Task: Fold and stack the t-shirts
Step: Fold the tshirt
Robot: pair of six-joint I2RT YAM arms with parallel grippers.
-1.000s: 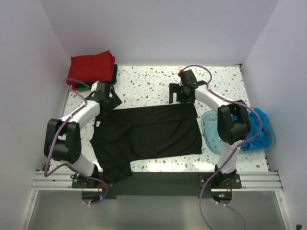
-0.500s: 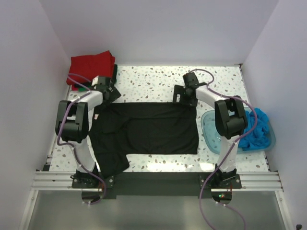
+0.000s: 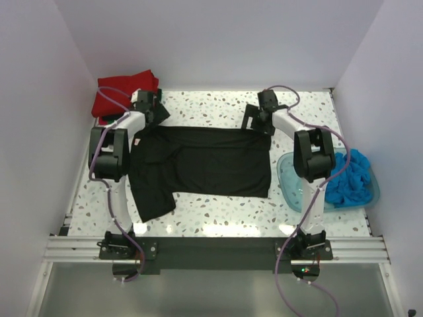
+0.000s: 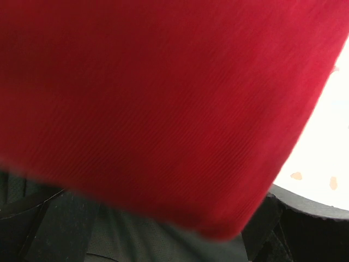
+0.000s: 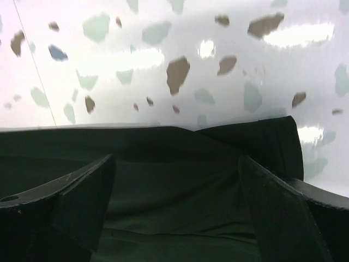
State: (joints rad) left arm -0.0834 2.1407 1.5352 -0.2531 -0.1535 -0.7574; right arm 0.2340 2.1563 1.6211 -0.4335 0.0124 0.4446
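White links (image 3: 117, 205), black joints (image 3: 310, 158); purple cables (image 3: 281, 88); black left hand (image 3: 153, 111) and right hand (image 5: 174, 207).

A plain black t-shirt (image 3: 205, 162) was seen against a glossy white table (image 3: 211, 109) that was speckled with grey, brown, blue and pale green flecks. A solid red t-shirt (image 3: 122, 92) was shown with a fine ribbed weave. A bright blue t-shirt (image 3: 353, 178) was seen in a translucent blue tub (image 3: 285, 178). The walls (image 3: 218, 39) were tinted pale lilac.
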